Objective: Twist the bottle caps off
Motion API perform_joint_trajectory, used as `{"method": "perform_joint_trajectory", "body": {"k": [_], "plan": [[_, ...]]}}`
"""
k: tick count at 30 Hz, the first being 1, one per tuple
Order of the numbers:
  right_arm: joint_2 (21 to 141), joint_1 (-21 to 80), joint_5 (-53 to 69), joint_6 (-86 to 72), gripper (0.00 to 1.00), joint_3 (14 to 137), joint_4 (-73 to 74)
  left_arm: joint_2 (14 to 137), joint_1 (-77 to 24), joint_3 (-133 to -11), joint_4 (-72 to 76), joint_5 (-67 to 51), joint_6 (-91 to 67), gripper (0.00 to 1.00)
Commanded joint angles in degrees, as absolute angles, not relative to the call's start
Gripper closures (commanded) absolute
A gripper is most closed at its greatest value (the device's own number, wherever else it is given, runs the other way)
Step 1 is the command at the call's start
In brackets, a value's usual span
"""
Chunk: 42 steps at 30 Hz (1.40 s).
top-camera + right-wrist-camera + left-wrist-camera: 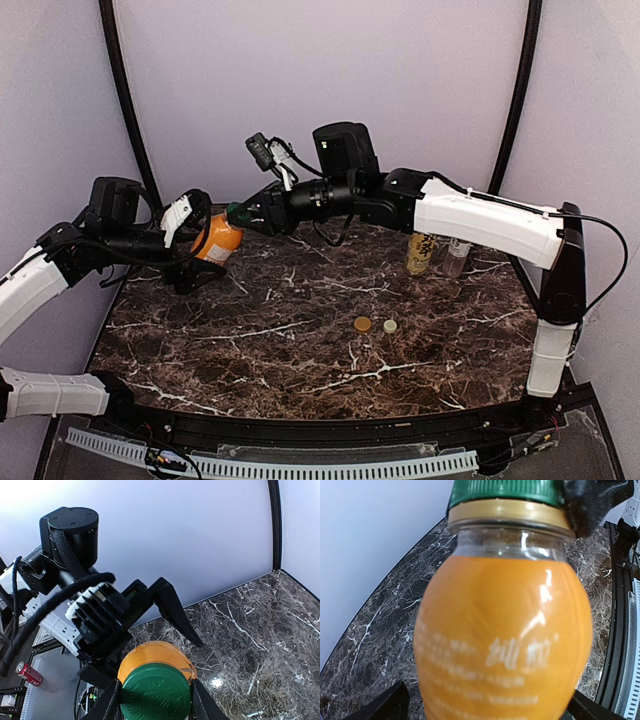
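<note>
Orange bottle up off the table, tilted, over the left rear of the dark marble top, neck pointing toward the right hand. Dark green cap seated on the neck above a tan collar ring, pinched from both sides by the right hand's fingers, closed down onto its ribbed rim. Left hand spread wide around the bottle's belly, one finger to each side. From the right wrist, one of the left hand's fingers standing clear of the orange shoulder: open, not clamped. From the left wrist, orange belly filling the view, white lettering blurred, two dark fingertips just showing at the lower corners. Near the middle of the table, toward the front: tan-brown cap and cream-white cap lying flat, just beside each other, not touching. At the right rear, under the right arm: slim yellow bottle and clear bottle upright, side by side, well apart from the two loose caps.
</note>
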<state>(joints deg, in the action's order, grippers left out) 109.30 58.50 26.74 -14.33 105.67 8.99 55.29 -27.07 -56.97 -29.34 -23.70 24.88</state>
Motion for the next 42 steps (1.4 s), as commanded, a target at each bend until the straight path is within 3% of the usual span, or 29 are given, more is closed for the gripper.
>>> {"method": "perform_joint_trajectory", "body": {"k": [1, 11, 18, 19, 22, 23, 32, 40, 42], "plan": [[110.38, 59.92, 27.19, -16.0, 1.0, 106.82, 5.08, 56.29, -28.2, -58.71, -29.55, -25.2, 23.08, 0.03], [110.4, 60.11, 27.82, -16.15, 1.0, 106.2, 4.33, 57.03, -28.19, -60.89, -27.09, -28.39, 19.56, 0.24], [110.13, 59.93, 28.13, -15.77, 0.99, 105.64, 5.45, 57.06, -28.13, -61.12, -27.13, -29.66, 19.63, 0.47], [110.08, 59.75, 28.53, -16.13, 0.84, 105.64, 5.93, 57.05, -28.13, -60.98, -27.26, -29.28, 19.74, 0.48], [109.64, 58.53, 31.14, -19.56, 0.09, 104.49, 5.98, 56.46, -28.14, -60.8, -27.12, -25.53, 23.05, 0.5], [109.42, 57.93, 32.43, -21.3, 0.02, 103.85, 5.67, 56.31, -28.13, -60.77, -26.93, -22.45, 24.49, 0.5], [108.74, 56.07, 35.02, -32.76, 0.01, 99.05, -0.44, 54.34, -30.39, -57.43, -17.02, 1.95, 47.63, 0.57], [107.63, 54.88, 32.41, -35.94, 0.02, 97.45, -4.16, 53.03, -34.85, -51.59, -9.47, 9.52, 59.61, 0.59], [107.42, 54.86, 30.47, -36.25, 0.07, 96.78, -4.85, 52.91, -35.71, -50.53, -7.57, 10.35, 60.7, 0.59]]}}
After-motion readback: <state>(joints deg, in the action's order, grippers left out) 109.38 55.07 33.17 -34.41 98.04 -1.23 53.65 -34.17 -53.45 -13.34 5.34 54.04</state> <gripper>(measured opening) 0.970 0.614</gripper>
